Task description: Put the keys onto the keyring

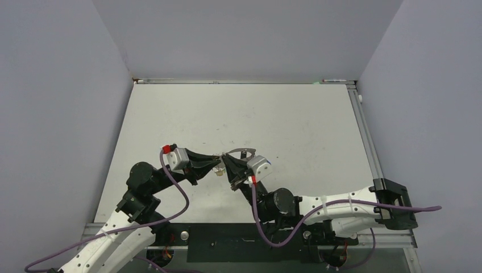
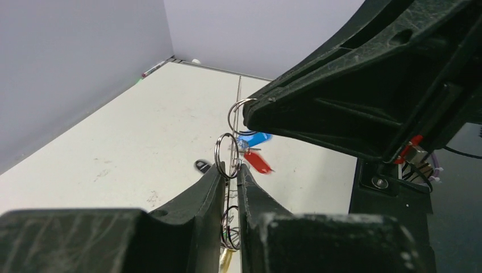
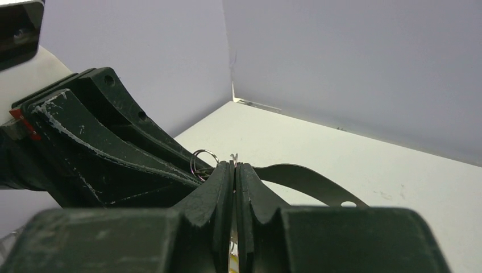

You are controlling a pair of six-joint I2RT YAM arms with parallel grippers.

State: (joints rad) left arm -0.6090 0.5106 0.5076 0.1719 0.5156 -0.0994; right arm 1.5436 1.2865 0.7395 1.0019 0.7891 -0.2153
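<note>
**Both grippers clamped, tips meeting above the table (image 1: 284, 119)**

Your left gripper (image 2: 231, 172) is pinching the keys' small split ring (image 2: 226, 154). The blue key head (image 2: 254, 138) and red key head (image 2: 258, 162) are dangling just beyond. Your right gripper (image 3: 234, 170) is squeezing the grey keyring (image 3: 307, 179).

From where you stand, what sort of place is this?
Probably a lab robot test cell: a white table boxed in by plain grey walls, with a left arm and right arm mounted at its near edge.
</note>
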